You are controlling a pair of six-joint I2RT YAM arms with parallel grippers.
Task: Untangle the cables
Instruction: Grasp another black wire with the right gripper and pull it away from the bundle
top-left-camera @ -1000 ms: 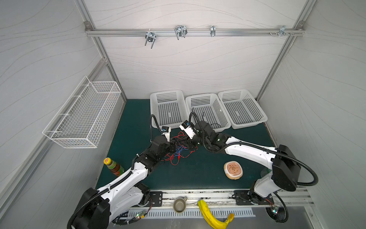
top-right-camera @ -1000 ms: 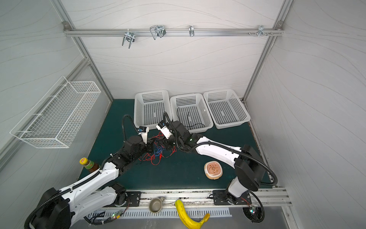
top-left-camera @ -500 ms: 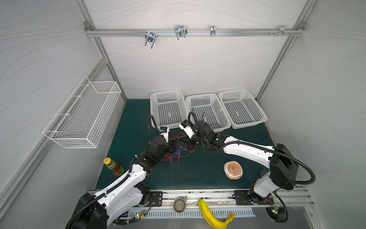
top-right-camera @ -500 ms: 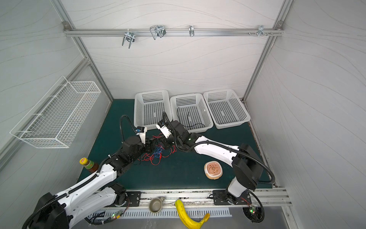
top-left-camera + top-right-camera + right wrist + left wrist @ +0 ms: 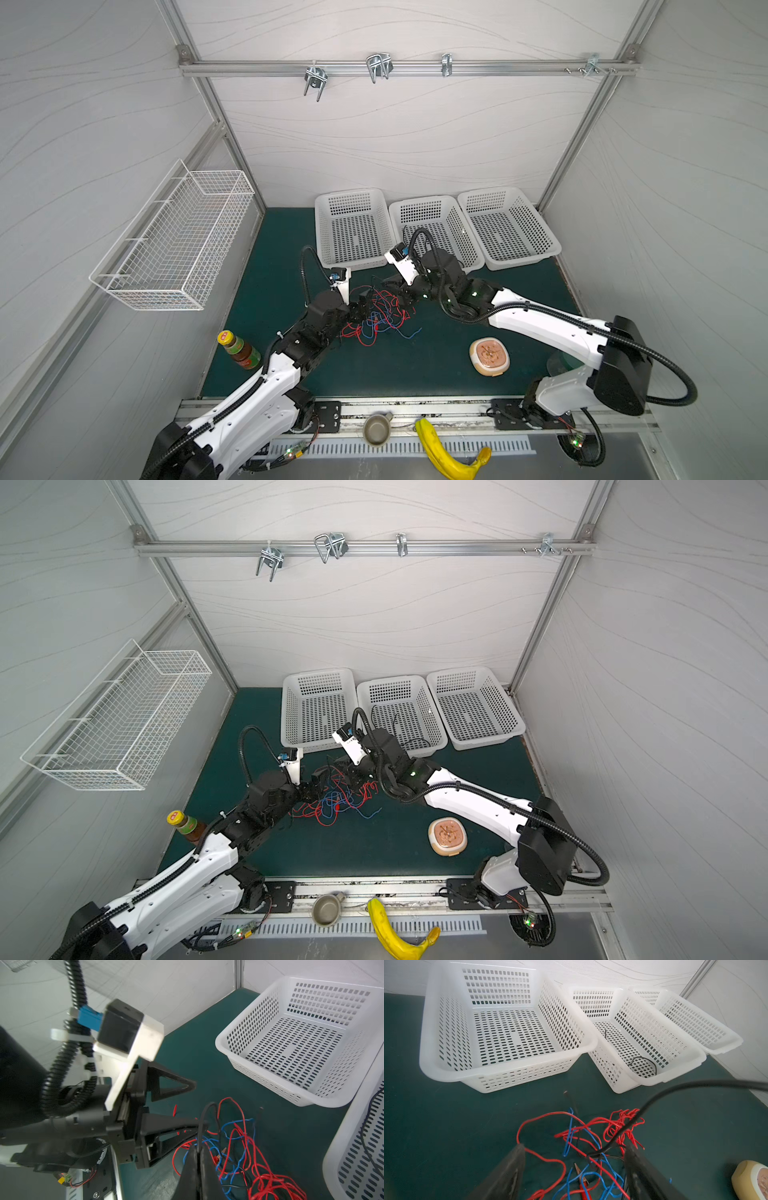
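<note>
Okay, your green table (image 5: pixel 270 257) carries three white baskets (image 5: pixel 353 195) along its back edge. Cables (image 5: pixel 382 320), red, blue and black, lie tangled mid-table, near the baskets. Your left gripper (image 5: pixel 574 1147) sits wide apart astride the tangle, gripping nothing. Your right gripper (image 5: pixel 197 1147) pinches one black cable (image 5: pixel 200 1126) rising from the tangle.

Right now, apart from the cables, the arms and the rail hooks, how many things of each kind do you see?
white plastic baskets: 3
wire basket: 1
sauce bottle: 1
beige bowl: 1
metal cup: 1
banana: 1
Total: 8
</note>
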